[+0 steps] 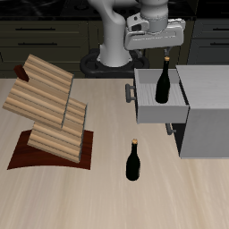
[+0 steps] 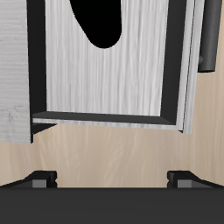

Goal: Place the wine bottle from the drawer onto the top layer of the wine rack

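A: Near to far? A spare bottle (image 1: 133,162) stands on the table (image 1: 107,192), nearer the front edge.

B: Farther back, the wine bottle (image 1: 164,82) stands upright in the open drawer (image 1: 154,111). Gripper (image 1: 163,45) hangs behind it, fingers spread wide, holding nothing, presumably for descent onto the neck. Top layer of the wine rack (image 1: 49,72) is bare.

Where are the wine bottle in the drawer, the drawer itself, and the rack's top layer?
wine bottle (image 1: 164,87), exterior view, on its dark body.
drawer (image 1: 145,110), exterior view, on its front wall.
top layer of the wine rack (image 1: 48,74), exterior view, on the slab's striped face.
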